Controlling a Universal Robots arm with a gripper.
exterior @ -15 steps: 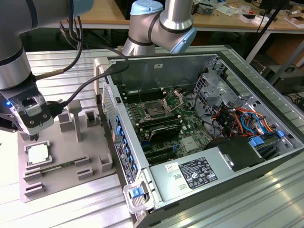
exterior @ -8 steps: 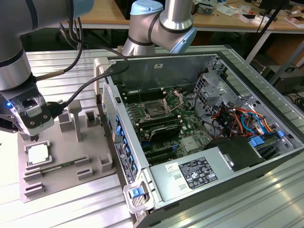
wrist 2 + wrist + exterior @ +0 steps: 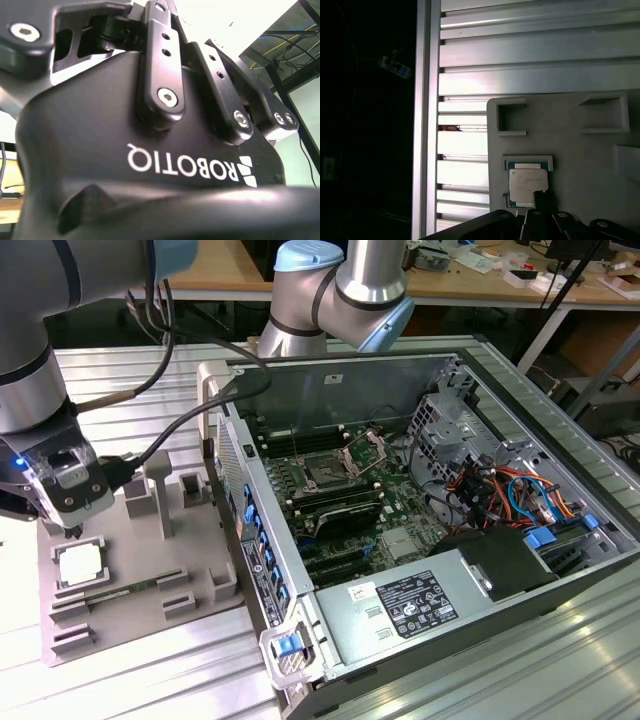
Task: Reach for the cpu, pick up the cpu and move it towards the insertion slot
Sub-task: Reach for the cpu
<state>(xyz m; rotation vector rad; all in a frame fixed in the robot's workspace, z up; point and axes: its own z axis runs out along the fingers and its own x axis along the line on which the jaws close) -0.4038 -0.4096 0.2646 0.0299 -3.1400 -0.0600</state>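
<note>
The cpu [image 3: 82, 563] is a small square chip with a silver-white top. It lies flat in a recess of the grey tray [image 3: 150, 585] at the exterior view's left. My gripper [image 3: 70, 528] hangs just over the chip's far edge, pointing down at it. In the first wrist view the cpu [image 3: 527, 185] sits in its green-rimmed recess, and the dark tip of the gripper [image 3: 543, 199] overlaps one corner; whether they touch I cannot tell. The insertion slot [image 3: 328, 472] is the dark square socket on the green board inside the open computer case, with its steel bracket [image 3: 362, 452] hinged up.
The open case [image 3: 420, 500] takes up the exterior view's middle and right, with a grey power-supply box [image 3: 410, 605] at its front and cables [image 3: 500, 490] at the right. Upright posts [image 3: 160, 485] stand on the tray. Ribbed aluminium table [image 3: 530, 55] surrounds the tray. The gripper's black housing [image 3: 150, 150] is seen close up.
</note>
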